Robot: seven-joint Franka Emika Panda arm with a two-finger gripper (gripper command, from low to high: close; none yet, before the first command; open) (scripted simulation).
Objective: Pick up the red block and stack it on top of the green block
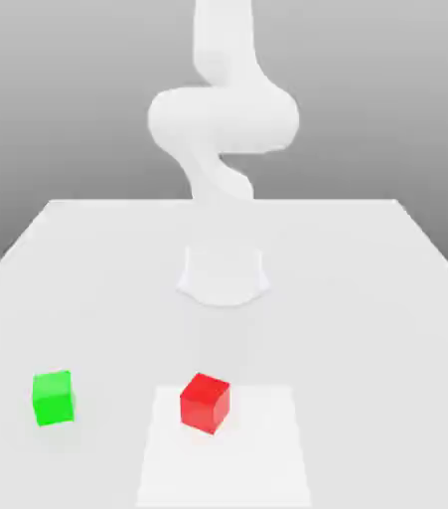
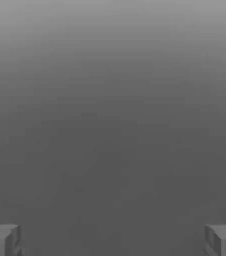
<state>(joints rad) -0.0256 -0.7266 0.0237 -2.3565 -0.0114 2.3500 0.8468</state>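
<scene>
Low in the exterior view, the red block (image 1: 205,403) sat on the white counter (image 1: 367,298), the green block (image 1: 53,398) apart at lower left. The claw (image 2: 113,240) was spread wide.

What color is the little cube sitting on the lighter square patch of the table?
Bright red. The red block shows best in the exterior view.

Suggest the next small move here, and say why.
Probably bring the gripper down toward the red block: its fingers stand wide apart with nothing between them, and the red block sits on the table apart from the green block.
</scene>
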